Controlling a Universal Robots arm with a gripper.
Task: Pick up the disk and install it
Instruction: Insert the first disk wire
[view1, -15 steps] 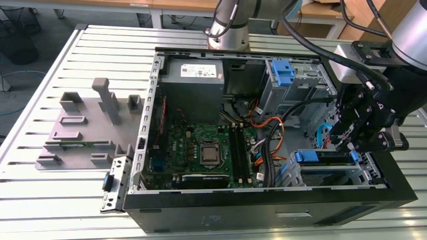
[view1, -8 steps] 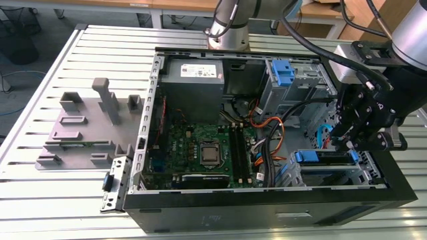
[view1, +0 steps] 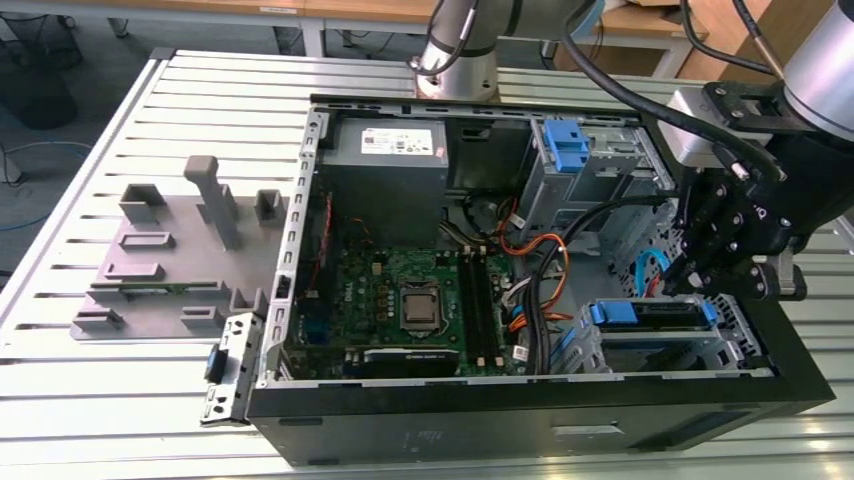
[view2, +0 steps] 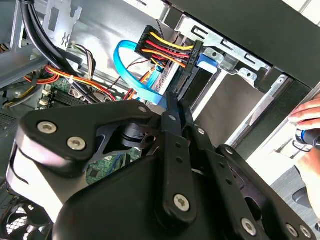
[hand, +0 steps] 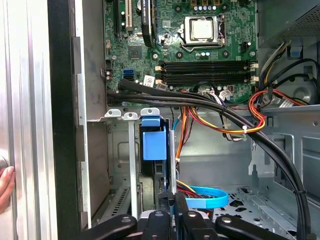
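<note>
**Disk seated in its bay, gripper close above**

The open computer case (view1: 534, 400) lies on the slatted table (view1: 120, 400); the disk (view1: 650, 314) with its blue rails sits in the drive cage (view1: 667, 350) at the exterior view's right, so installation looks nearly complete; the gripper (view1: 714, 285) hangs just above it, fingers (view2: 175, 112) pressed together, holding nothing.

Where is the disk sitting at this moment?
The disk sits in the drive cage at the open computer case's front corner, on the exterior view's right, just below the gripper. In the first wrist view its blue caddy stands between the cage's metal rails.
</note>
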